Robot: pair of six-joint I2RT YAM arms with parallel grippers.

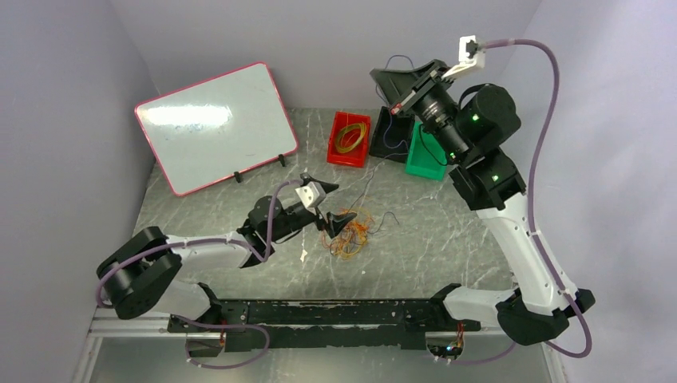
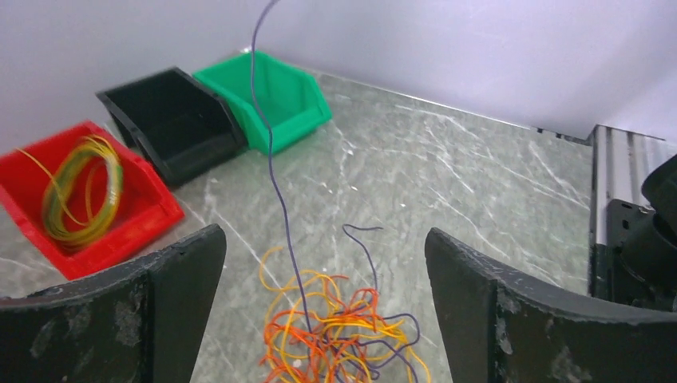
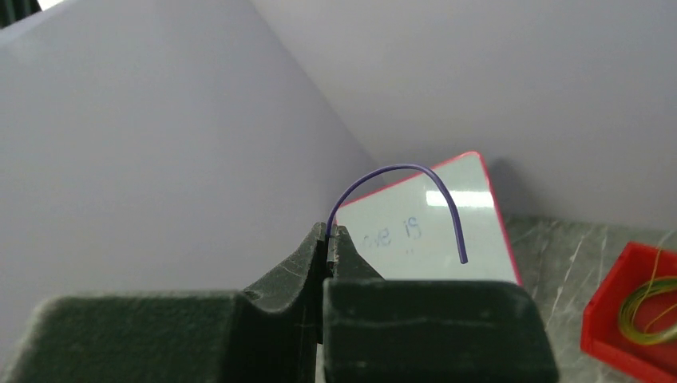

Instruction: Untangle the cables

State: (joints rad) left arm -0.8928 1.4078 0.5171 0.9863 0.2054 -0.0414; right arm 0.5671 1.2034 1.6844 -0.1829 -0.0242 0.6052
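The cables are a hand-sized tangle [image 1: 351, 233] of orange, yellow and purple wires on the grey table, also seen in the left wrist view [image 2: 343, 335]. My left gripper [image 1: 339, 223] is open and well above the tangle. My right gripper [image 1: 389, 76] is raised high at the back and shut on one purple cable [image 3: 399, 169]. Its free end curls past the fingertips [image 3: 331, 237]. That purple cable [image 2: 271, 159] runs up from the tangle and out of the top of the left wrist view.
At the back stand a red bin [image 1: 335, 152] holding a yellow-green coil [image 2: 80, 191], a black bin [image 2: 176, 120] and a green bin [image 1: 423, 159]. A pink-framed whiteboard [image 1: 215, 124] leans at the back left. The arms' base rail [image 1: 335, 315] runs along the near edge.
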